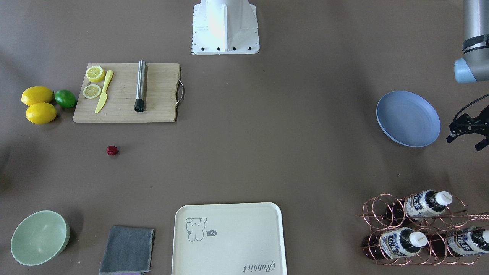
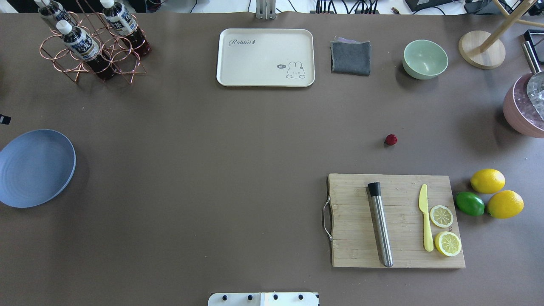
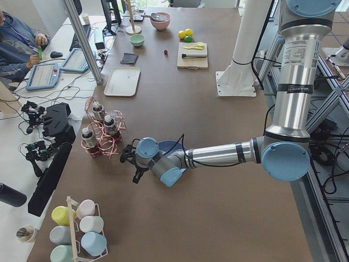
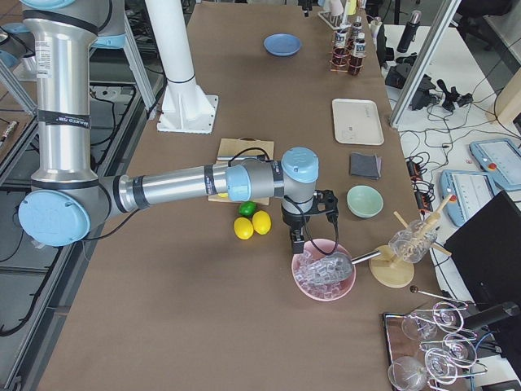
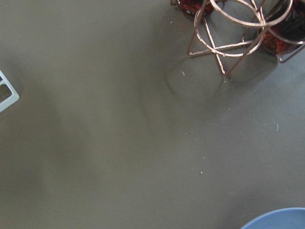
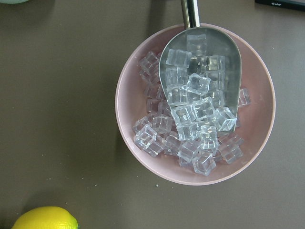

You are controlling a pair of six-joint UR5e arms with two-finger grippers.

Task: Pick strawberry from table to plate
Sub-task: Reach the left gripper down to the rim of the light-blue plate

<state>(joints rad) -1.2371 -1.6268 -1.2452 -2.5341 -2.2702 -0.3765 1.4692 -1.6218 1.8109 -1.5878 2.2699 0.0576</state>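
The strawberry [image 2: 391,140] [image 1: 112,150], small and dark red, lies alone on the brown table [image 2: 212,148], a little beyond the cutting board. The periwinkle-blue plate [image 2: 34,168] [image 1: 408,118] rests at the table's left end with nothing on it. My left gripper [image 1: 465,142] hovers just past the plate's outer edge, open, with nothing between its fingers. Its wrist view shows mostly bare table, the plate's rim [image 5: 281,219] and part of the copper bottle rack. My right gripper [image 4: 303,238] hangs over a pink bowl of ice at the other end; it is open too.
A wooden cutting board [image 2: 395,221] carries a steel muddler, a yellow knife and lemon slices. Two lemons and a lime [image 2: 469,203] lie beside it. A cream tray [image 2: 265,57], grey cloth [image 2: 350,57], green bowl [image 2: 425,59], copper bottle rack [image 2: 91,42] and the ice bowl [image 6: 195,105] line the far side.
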